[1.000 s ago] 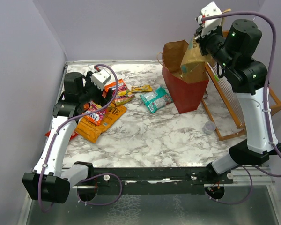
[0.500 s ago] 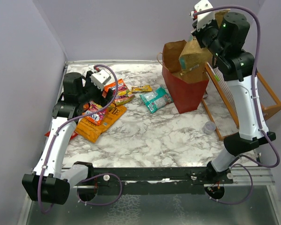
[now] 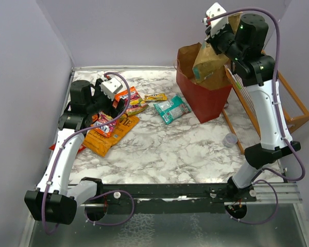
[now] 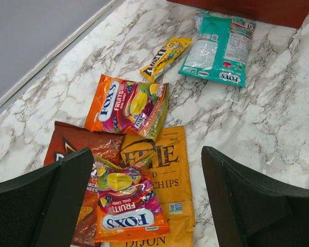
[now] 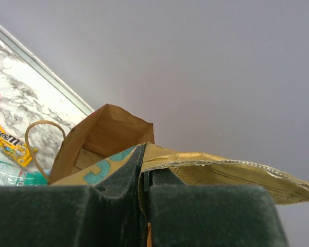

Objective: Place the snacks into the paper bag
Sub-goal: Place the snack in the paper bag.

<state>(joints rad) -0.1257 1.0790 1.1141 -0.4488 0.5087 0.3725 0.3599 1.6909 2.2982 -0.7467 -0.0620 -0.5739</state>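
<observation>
The red paper bag (image 3: 201, 98) stands at the back right, its brown inside open (image 5: 100, 136). My right gripper (image 3: 222, 38) is shut on the top edge of the large tan-and-teal chip bag (image 3: 208, 60), which hangs tilted over the bag mouth; the pinched bag also shows in the right wrist view (image 5: 195, 164). My left gripper (image 3: 104, 100) is open and empty above the snack pile: a pink Fox's pouch (image 4: 126, 206), an orange Fox's pouch (image 4: 127, 105), a yellow Kettle chips bag (image 4: 165, 175), a dark red Doritos bag (image 4: 72, 154), a small yellow M&M's packet (image 4: 165, 54) and a teal pouch (image 4: 219, 49).
An orange wooden rack (image 3: 278, 108) leans at the right, behind the paper bag. A small clear plastic cup (image 3: 230, 140) sits by the rack's front. Grey walls close the left and back sides.
My right gripper has moved left and down with the chip bag, tilting it over the paper bag mouth. The paper bag leans slightly left. The left arm has not moved.
</observation>
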